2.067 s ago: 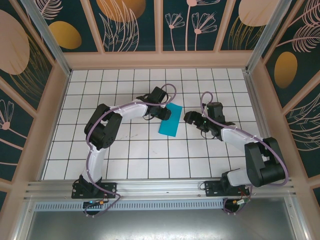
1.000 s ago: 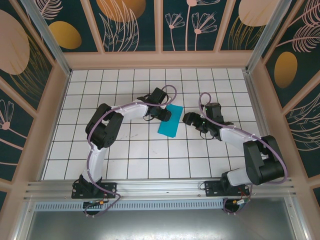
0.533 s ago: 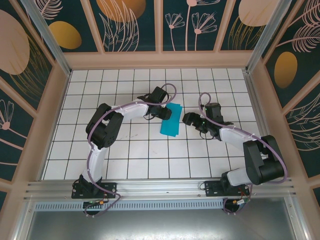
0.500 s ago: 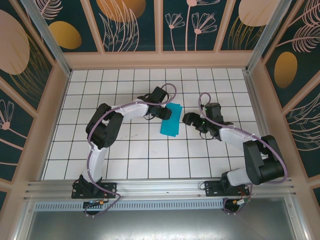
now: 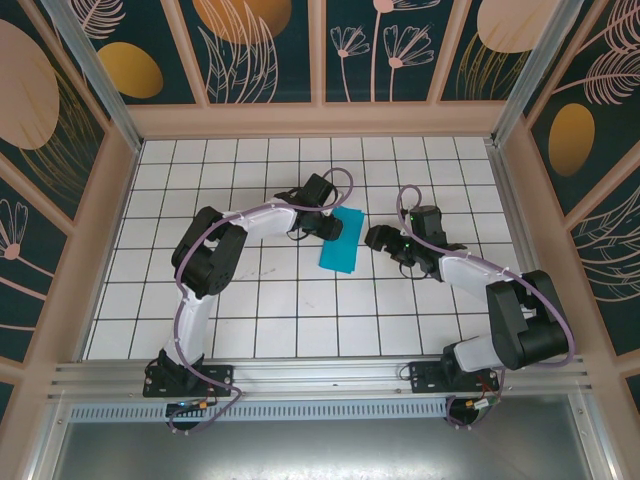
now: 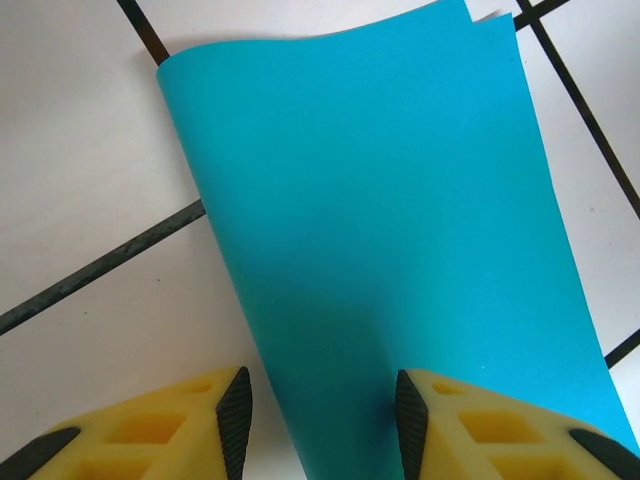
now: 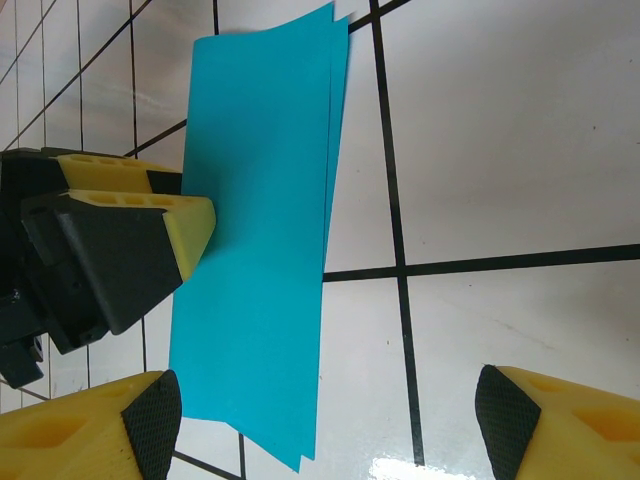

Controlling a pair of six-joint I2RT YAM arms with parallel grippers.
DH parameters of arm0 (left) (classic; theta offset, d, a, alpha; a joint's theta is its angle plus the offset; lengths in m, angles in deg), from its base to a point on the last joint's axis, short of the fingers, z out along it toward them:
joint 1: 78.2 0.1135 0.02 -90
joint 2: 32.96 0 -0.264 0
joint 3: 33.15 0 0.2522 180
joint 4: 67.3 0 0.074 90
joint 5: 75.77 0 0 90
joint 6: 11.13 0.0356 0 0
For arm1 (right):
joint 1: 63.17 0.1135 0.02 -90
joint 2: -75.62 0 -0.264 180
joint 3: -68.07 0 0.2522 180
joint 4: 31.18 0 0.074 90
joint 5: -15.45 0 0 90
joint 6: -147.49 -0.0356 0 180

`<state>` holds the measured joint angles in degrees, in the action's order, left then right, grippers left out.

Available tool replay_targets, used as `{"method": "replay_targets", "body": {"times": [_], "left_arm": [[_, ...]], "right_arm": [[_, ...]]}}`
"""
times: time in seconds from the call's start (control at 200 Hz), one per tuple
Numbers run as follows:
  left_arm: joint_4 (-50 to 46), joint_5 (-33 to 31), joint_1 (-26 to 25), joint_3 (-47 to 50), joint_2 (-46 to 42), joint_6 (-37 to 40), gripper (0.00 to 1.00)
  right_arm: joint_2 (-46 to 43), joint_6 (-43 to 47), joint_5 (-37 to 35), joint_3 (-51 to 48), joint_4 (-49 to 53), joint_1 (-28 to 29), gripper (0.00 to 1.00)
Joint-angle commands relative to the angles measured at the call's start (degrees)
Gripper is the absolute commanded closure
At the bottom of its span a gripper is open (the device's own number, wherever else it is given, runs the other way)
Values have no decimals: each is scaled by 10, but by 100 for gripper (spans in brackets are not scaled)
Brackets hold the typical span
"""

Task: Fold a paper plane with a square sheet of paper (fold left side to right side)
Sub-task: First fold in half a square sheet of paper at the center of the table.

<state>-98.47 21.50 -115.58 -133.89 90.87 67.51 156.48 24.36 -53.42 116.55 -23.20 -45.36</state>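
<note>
Left wrist, folded cyan sheet (image 6: 380,230), gridded tiles (image 6: 80,150)

The white grid-lined table (image 5: 250,300) carries the square sheet of paper (image 5: 341,241), folded into a narrow rectangle, near its centre.

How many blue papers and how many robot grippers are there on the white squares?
blue paper: 1 (folded over)
grippers: 2, the left gripper and the right gripper
Total: 3
</note>
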Motion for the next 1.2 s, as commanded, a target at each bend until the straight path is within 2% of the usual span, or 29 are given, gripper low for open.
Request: {"method": "replay_targets", "body": {"times": [0.0,1.191], "left_arm": [[-13,6,4,8,8,12,54],[-20,11,5,6,8,21,52]], "right_arm": [[7,9,4,11,0,5,19],[22,3,6,24,-8,12,20]]}}
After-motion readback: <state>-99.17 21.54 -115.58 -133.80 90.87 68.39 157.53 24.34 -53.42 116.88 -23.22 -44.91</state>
